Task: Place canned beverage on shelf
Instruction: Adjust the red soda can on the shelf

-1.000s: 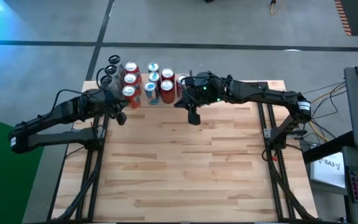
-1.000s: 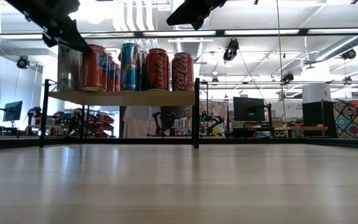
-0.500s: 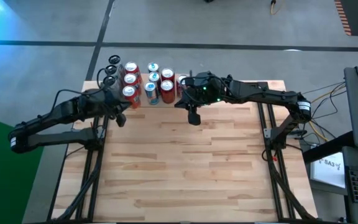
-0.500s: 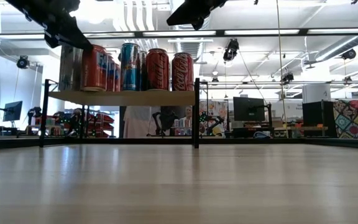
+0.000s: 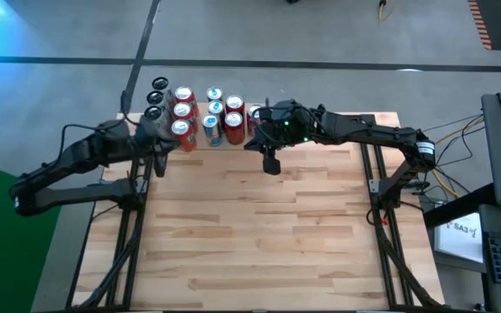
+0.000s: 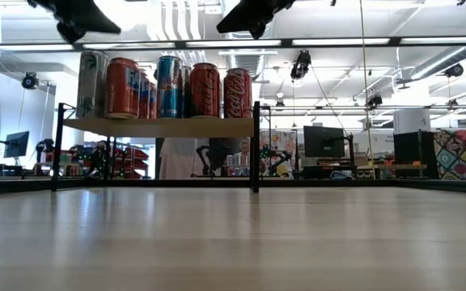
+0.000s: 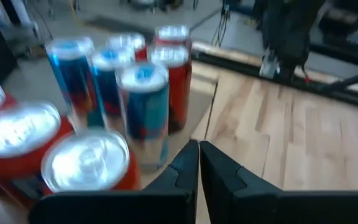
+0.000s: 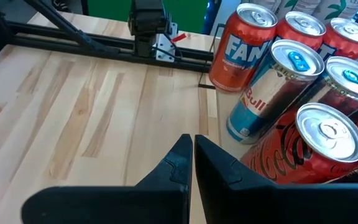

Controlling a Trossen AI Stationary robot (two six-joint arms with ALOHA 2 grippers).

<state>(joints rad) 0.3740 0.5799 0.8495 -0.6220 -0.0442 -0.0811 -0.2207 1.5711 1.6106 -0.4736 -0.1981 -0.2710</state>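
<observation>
Already the cans [image 5: 200,115] stand packed together on the shelf [image 6: 160,126], at the table's [image 5: 259,235] far left corner, upright and touching or nearly so (red ones, blue-and-silver ones, a silver one at the outer end). None lies loose on the bare tabletop in any view. The left gripper [image 7: 198,163] hangs beside and above the shelf's left end, jaws pressed shut and holding nothing. The right gripper [image 8: 192,155] sits just off the shelf's right end, likewise fully closed and empty. Judging by this, the placing step looks finished but the right arm is about to reach for the cans again. Any next move calls for opening the right gripper and moving it left onto the cans at the shelf's right part; another can, if wanted, is nowhere visible.
</observation>
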